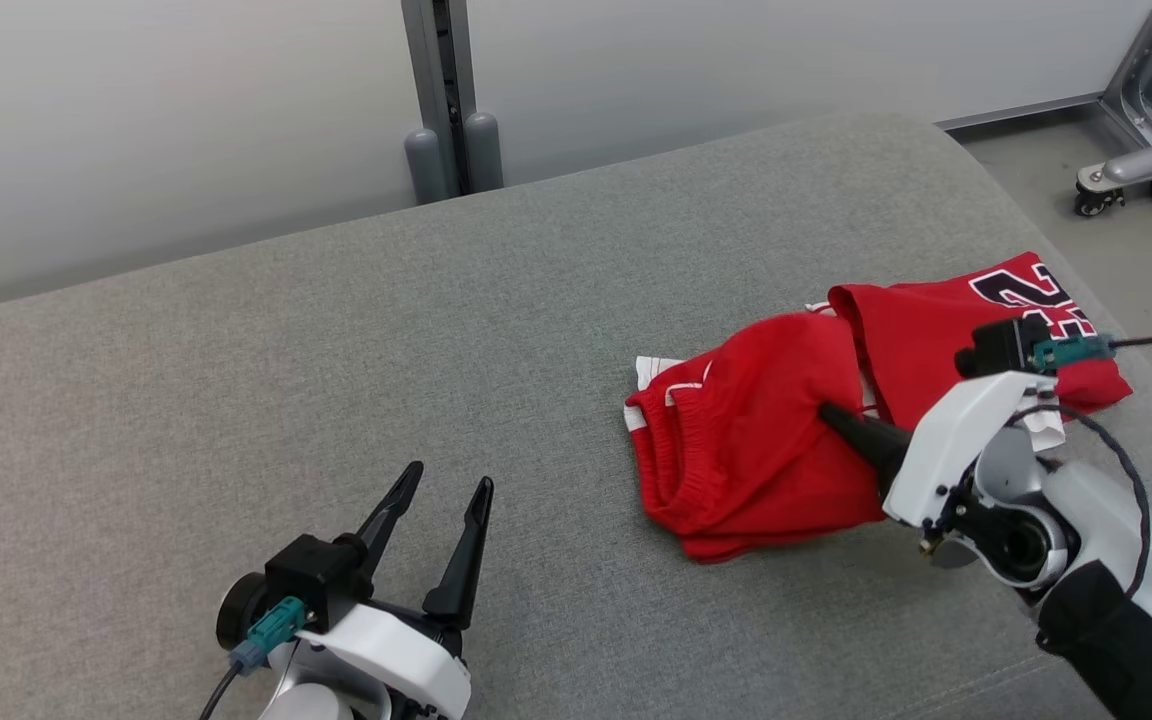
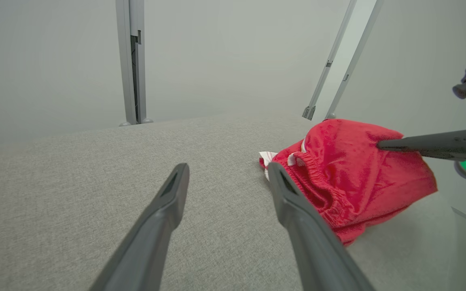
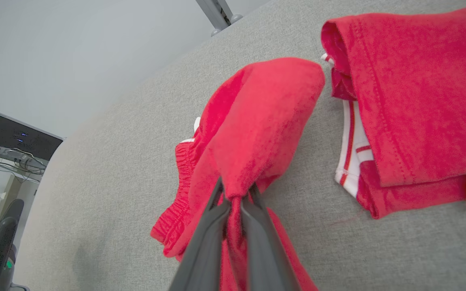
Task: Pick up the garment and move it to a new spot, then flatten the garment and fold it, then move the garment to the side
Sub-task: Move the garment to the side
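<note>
The garment [image 1: 746, 440] is a pair of red shorts with an elastic waistband and white trim, bunched on the right part of the grey padded surface [image 1: 336, 350]. My right gripper [image 1: 829, 412] is shut on a pinch of its red cloth, lifting one fold into a hump. The right wrist view shows the garment [image 3: 257, 121] drawn up between the closed fingers of that gripper [image 3: 235, 194]. My left gripper [image 1: 449, 478] stands open over bare surface to the garment's left, holding nothing. In the left wrist view the garment [image 2: 346, 173] lies just right of this open gripper [image 2: 229, 167].
A folded red jersey [image 1: 946, 320] with a dark number lies right behind the shorts, near the surface's right edge. A grey metal post [image 1: 448, 100] stands at the back. A wheeled stand base [image 1: 1136, 170] sits on the floor at the upper right.
</note>
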Motion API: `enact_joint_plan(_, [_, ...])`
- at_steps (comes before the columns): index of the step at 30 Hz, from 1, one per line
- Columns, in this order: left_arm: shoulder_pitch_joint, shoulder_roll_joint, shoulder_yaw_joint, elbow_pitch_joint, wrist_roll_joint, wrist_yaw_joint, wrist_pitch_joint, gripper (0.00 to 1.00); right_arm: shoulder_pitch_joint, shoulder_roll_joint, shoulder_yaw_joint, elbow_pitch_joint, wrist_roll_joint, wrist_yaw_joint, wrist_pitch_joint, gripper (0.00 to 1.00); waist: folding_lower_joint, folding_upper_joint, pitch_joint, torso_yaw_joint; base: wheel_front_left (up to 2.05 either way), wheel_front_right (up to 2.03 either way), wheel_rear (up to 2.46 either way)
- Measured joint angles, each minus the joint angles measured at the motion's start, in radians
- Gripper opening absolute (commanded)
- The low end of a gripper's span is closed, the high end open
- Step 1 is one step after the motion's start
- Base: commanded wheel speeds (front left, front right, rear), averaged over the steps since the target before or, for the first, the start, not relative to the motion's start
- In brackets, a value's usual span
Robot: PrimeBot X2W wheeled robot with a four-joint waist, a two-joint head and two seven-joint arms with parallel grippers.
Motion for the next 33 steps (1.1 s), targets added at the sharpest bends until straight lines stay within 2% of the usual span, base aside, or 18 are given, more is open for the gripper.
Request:
enact_joint_plan(6, [-0.017,0.004,-0.018,0.009,0.0,0.0,0.006,1.0,-0.097,-0.064,0.058,-0.031,-0.056,0.0,0.023,0.0,0.0001,0.0,0.031,0.015,0.0,0.0,0.0])
enact_joint_plan(9, [-0.03,0.005,-0.026,0.012,0.0,-0.003,0.006,1.0,-0.141,-0.117,0.077,-0.04,-0.075,0.0,0.041,0.0,0.0,0.0,0.043,0.033,0.0,0.0,0.0])
enact_joint_plan(15, [-0.034,0.016,-0.028,0.015,-0.002,-0.003,0.006,1.0,-0.207,-0.239,0.073,-0.026,-0.113,0.0,0.047,0.0,0.0,0.0,0.073,0.064,0.0,0.0,0.0])
enact_joint_plan(21, [-0.05,0.021,-0.035,0.012,-0.002,-0.003,0.006,1.0,-0.214,-0.306,0.06,0.034,-0.124,0.0,0.084,0.0,0.0,0.0,0.105,0.088,0.0,0.0,0.0])
enact_joint_plan(26, [-0.053,0.032,-0.034,0.007,-0.003,0.002,0.007,1.0,-0.214,-0.318,0.05,0.118,-0.176,0.0,0.07,0.0,0.0,0.0,0.131,0.089,0.0,0.0,0.0])
enact_joint_plan(33, [-0.079,0.039,-0.039,-0.005,-0.004,0.003,0.016,1.0,-0.249,-0.242,0.039,0.315,-0.273,0.0,-0.002,0.0,0.0,0.0,0.16,0.088,0.0,0.0,0.0])
